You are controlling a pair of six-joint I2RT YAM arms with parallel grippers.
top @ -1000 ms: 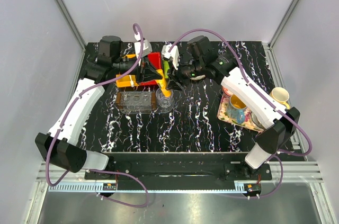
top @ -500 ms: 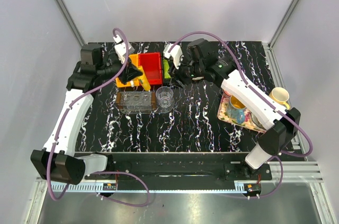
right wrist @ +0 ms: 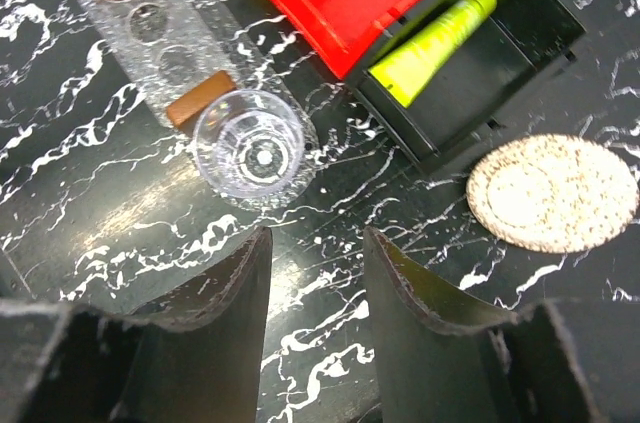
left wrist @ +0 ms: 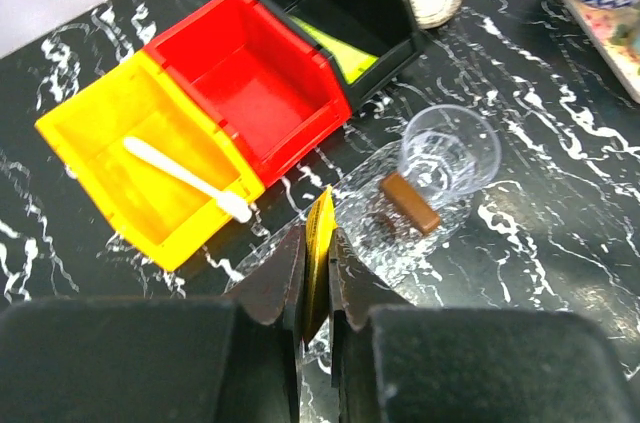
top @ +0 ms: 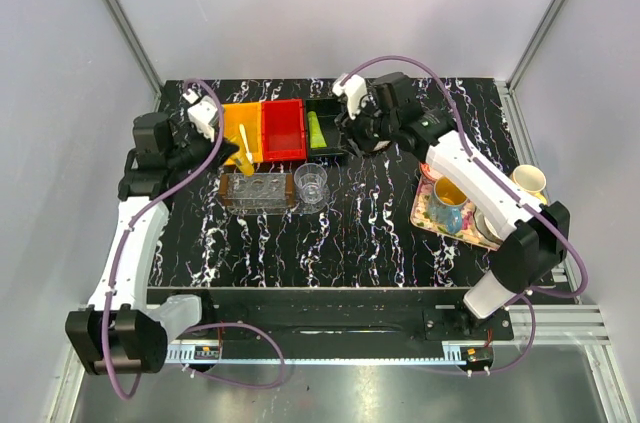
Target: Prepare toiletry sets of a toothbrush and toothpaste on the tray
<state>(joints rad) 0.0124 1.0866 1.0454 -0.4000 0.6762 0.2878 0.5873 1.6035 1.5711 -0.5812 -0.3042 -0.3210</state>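
My left gripper (top: 238, 161) is shut on the yellow toothpaste tube (left wrist: 320, 241), holding it above the left end of the clear tray (left wrist: 372, 248). The white toothbrush (left wrist: 185, 178) lies in the yellow bin (top: 240, 121). The light green toothpaste tube (right wrist: 435, 43) lies in the black bin (right wrist: 505, 58). My right gripper (right wrist: 315, 273) is open and empty, above the table just in front of the black bin, right of the clear cup (right wrist: 255, 153). The tray has a brown end piece at each end.
An empty red bin (top: 283, 129) sits between the yellow and black bins. A round speckled coaster (right wrist: 552, 193) lies right of the black bin. A patterned tray (top: 425, 213) with mugs stands at the right, under my right arm.
My left arm has pulled back to the left with the yellow tube, uncovering the bins. My right gripper has drawn back to the right, away from the bins.
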